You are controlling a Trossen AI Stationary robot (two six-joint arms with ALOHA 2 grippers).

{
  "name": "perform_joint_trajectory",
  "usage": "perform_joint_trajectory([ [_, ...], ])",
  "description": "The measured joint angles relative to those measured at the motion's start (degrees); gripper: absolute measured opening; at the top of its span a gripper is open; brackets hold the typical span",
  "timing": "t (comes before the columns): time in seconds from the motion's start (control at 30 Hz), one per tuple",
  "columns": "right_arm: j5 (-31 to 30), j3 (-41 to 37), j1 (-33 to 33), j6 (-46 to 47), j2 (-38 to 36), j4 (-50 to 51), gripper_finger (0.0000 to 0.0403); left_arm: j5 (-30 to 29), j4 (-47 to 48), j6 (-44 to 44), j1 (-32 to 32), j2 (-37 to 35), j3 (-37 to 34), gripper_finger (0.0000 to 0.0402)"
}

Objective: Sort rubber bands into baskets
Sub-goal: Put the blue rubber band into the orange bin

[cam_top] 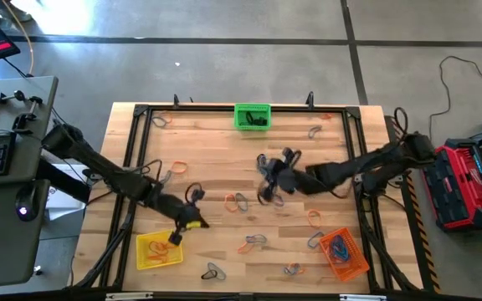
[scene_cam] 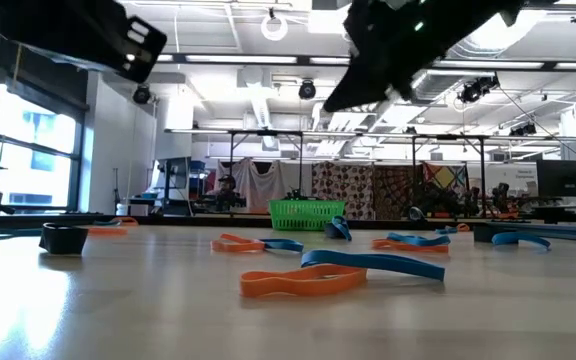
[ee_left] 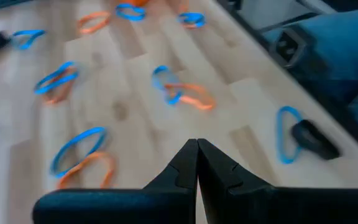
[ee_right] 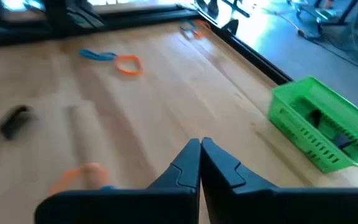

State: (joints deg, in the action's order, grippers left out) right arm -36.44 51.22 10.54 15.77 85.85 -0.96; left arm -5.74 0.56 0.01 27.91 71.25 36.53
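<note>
Three baskets: green, yellow, orange.

The green basket holds dark things too blurred to name, and the frame's right edge clips its corner. In the low view both arms are cut off at the top. A black blob at left stays unidentifiable.

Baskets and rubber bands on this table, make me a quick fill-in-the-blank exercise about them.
1. The basket at the table's far edge is ____.
2. The orange basket holds ____ bands.
3. The left gripper hovers at the ____ basket.
4. Both the left and the right gripper have their fingers ____.

Missing words: green; blue; yellow; shut
</note>
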Motion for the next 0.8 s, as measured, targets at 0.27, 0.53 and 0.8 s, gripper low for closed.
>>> perform_joint_trajectory([
  [0.27,-9.10,0.00,11.26,6.24,-0.73,2.03,0.0000,-1.34,0.73,-1.39,8.32,8.94,2.35,0.0001],
  [0.53,-10.69,0.00,15.83,8.67,-0.72,3.13,0.0000,-4.55,-1.28,-2.01,11.61,19.05,6.31,0.0039],
  [0.8,-11.33,0.00,16.25,8.35,-0.72,3.57,0.0000,-2.09,-1.96,0.59,12.06,26.96,11.63,0.0105],
])
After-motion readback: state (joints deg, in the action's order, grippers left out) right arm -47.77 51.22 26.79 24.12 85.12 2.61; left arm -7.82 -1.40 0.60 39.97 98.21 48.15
